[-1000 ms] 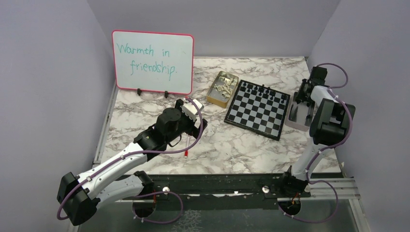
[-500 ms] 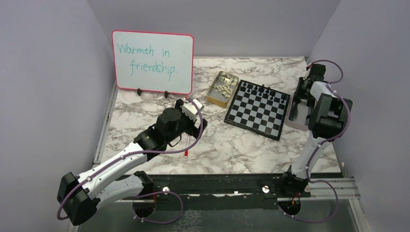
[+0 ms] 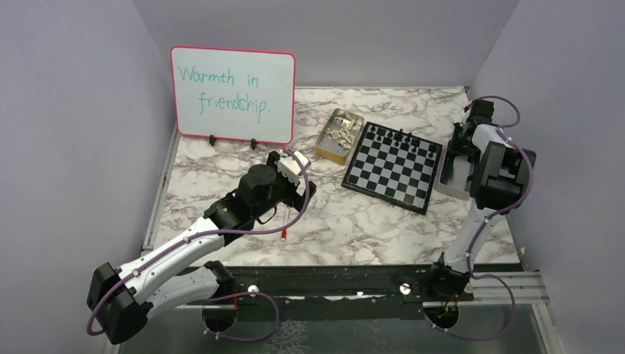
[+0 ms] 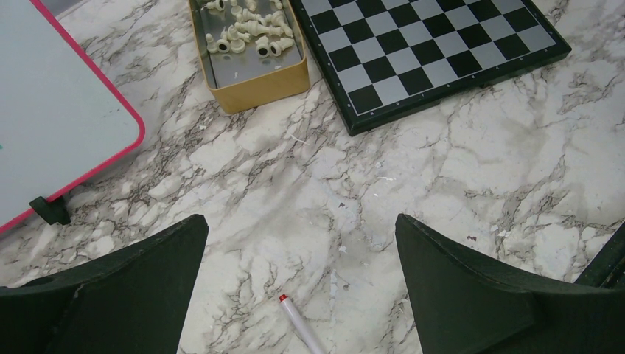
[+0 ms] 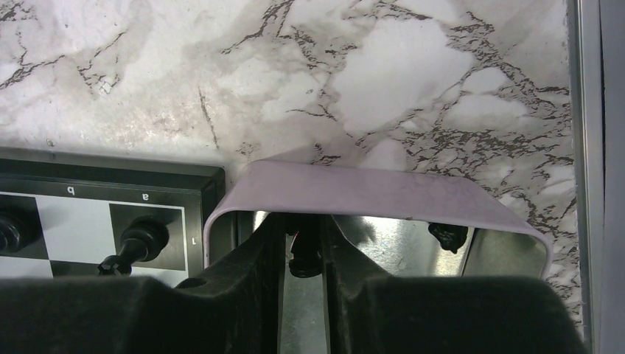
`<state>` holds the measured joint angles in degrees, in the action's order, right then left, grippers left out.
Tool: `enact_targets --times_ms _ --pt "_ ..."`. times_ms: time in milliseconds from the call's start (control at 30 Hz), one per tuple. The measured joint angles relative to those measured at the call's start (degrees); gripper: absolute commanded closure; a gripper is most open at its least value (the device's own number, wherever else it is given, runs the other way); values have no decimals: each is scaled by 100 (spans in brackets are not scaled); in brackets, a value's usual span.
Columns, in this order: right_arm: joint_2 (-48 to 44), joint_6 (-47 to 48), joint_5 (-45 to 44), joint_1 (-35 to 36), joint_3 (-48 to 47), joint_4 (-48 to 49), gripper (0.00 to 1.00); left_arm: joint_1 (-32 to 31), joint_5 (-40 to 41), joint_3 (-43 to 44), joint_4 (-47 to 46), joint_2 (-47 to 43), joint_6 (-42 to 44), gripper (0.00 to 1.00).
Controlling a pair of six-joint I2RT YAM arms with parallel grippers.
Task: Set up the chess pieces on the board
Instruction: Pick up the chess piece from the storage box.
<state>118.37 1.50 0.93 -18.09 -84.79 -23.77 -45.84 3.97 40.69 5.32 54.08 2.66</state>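
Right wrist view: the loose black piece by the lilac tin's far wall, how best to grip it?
Probably from straight above, fingers to its left and right, pinching the black piece across its middle: it sits tight against the tin's far wall, leaving no room behind.

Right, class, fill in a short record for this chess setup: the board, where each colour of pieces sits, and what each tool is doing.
board: black pieces along its far edge only
cream pieces: loose in the yellow tin, left of the board
lilac tin: right of the board, black pieces inside
left tool: open, hovering near a red-tipped pen
right tool: down in the lilac tin, closed on a black piece
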Motion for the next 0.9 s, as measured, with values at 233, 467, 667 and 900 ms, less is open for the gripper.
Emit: enact_targets --times_ms 233,467,667,900 --pt "-2 -101 -17 0 0 -66 87 -2 0 0 0 0 0 1" --pt "-236 -455 -356 0 190 -378 88 -2 2 0 0 0 -7 1" --pt "-697 -787 -612 2 398 -684 88 -2 2 0 0 2 -72 1" --pt "-1545 -1091 -647 70 601 -859 88 -2 17 2 -17 87 -531 7"
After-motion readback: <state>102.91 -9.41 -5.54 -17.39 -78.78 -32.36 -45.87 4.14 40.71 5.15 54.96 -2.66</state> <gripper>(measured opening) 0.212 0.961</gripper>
